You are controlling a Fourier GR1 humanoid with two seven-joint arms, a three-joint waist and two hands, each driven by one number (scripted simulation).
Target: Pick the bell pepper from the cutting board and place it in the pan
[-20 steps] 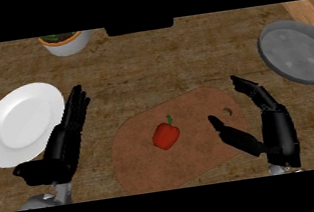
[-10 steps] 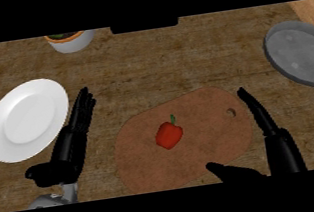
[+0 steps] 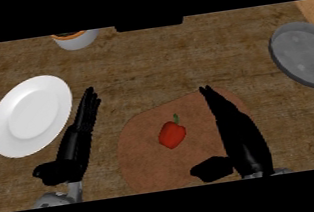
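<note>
A red bell pepper (image 3: 171, 133) with a green stem lies near the middle of the round brown cutting board (image 3: 149, 159). My right hand (image 3: 234, 130) is over the board's right part, just right of the pepper, open with straight fingers pointing away and the thumb low toward the pepper's side. It does not touch the pepper. The grey pan (image 3: 308, 59) sits at the right edge, its handle running down-right. My left hand (image 3: 75, 139) rests open between the board and a white plate, fingers straight.
A white plate (image 3: 28, 116) lies at the left. A pale plant pot with an orange rim stands at the back. A dark object (image 3: 148, 24) sits at the back centre. Wooden strips border the counter left and right.
The view has drifted so everything sits slightly further right. My right hand has straightened and come in over the board toward the pepper. The left hand keeps its pose.
</note>
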